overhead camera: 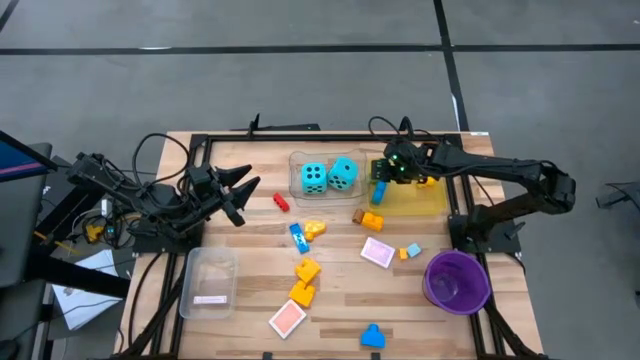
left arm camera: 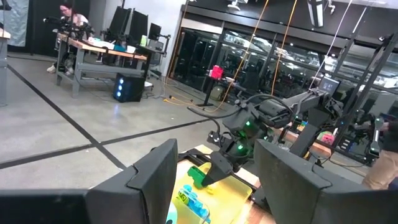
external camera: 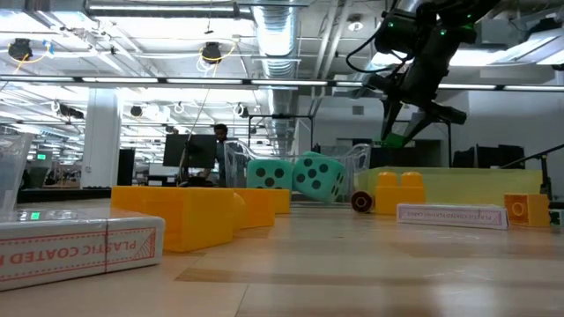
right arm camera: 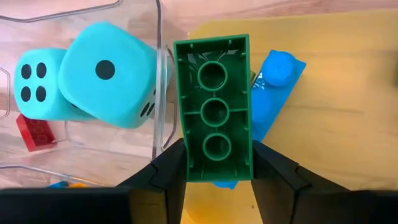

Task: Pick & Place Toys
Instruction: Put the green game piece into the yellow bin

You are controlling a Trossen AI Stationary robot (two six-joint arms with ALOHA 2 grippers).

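From above, the right claw (overhead camera: 384,168) hangs over the far-left corner of the yellow tray (overhead camera: 425,200), holding a green brick (overhead camera: 380,171), while a blue brick (overhead camera: 380,191) lies in the tray just under it; the two turquoise dice (overhead camera: 328,177) sit in the clear tray (overhead camera: 297,170) right beside it, and the left claw (overhead camera: 243,184) waits over the left of the bench (overhead camera: 470,330), its fingers spread and holding nothing. Loose toys remain scattered on the wood: a red brick (overhead camera: 281,202), yellow bricks (overhead camera: 305,270), pink tiles (overhead camera: 377,252) and a blue piece (overhead camera: 373,337) at the near edge, with the purple bowl (overhead camera: 457,279) at the right. The level view shows the right claw well above the tray, the green brick a small sliver between its fingers, so a drop from this height could, I judge, bounce the brick off the blue one or over the low wall. The left wrist view sees the right arm only from afar, and most of the bench is cut off by its own fingers. The right wrist view settles the grip: the claw is clenched on the green brick's lower end, studs-side hollow facing the camera, straddling the boundary between clear and yellow tray, so a slight drift could land it with the dice. The bowl looks empty.
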